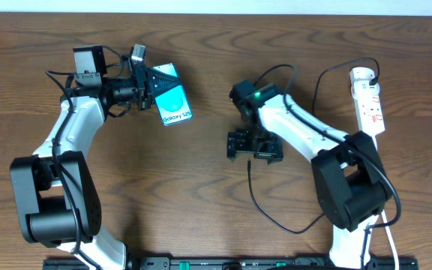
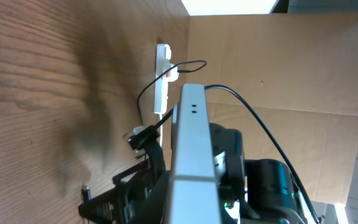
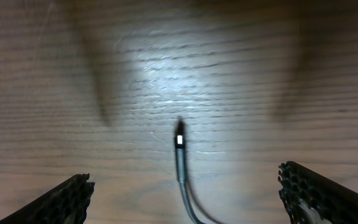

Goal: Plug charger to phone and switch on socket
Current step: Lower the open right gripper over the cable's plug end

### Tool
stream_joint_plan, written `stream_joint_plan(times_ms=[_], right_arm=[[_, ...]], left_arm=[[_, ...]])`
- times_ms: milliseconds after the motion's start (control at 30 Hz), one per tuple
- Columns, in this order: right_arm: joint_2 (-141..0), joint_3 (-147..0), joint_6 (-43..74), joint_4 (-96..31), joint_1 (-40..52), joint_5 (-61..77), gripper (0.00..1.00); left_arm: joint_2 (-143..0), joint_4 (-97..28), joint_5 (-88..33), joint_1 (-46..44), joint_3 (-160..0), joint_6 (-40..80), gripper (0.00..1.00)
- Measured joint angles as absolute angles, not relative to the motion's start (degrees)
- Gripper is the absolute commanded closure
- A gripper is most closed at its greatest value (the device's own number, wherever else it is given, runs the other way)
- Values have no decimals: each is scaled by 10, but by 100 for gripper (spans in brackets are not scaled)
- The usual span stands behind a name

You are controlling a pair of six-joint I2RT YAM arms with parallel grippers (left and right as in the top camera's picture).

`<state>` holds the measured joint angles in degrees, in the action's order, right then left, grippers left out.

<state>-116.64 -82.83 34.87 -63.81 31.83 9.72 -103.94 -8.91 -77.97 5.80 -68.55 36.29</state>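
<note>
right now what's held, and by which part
The left gripper clamps the flat light blue smartphone by the end opposite its lettering; the right gripper, open above the thin black cable's tip, holds nothing.

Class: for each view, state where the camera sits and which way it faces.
Overhead: above the table, facing straight down; both arms show, left gripper holding the phone.
Left wrist: on the left arm, facing across to the socket; held phone edge-on, right arm beyond.
Right wrist: facing down at the charger tip between its open fingers.
Shared: overhead and left wrist both show the socket.
</note>
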Motion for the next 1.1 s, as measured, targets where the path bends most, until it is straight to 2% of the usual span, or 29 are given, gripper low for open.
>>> stream_joint_plan(times_ms=[233,533,800,1033,1100], right_arm=[[-1179,-828,343,-638,330,101,15],[-1179,-811,343,-615,342,100,16],[-1180,-793,353,-608,345,94,23],[-1180,-789,368,-601,356,80,33],[-1179,-787,371,-600,357,78,40]], left_arm=[[-1039,-89,-781,58,-686,356,92],[-1039,-90,-781,58,-686,349,93],[-1039,-90,-781,58,-686,347,93],[-1039,-90,-781,58,-686,347,93],[-1039,-90,-781,58,-686,347,93]])
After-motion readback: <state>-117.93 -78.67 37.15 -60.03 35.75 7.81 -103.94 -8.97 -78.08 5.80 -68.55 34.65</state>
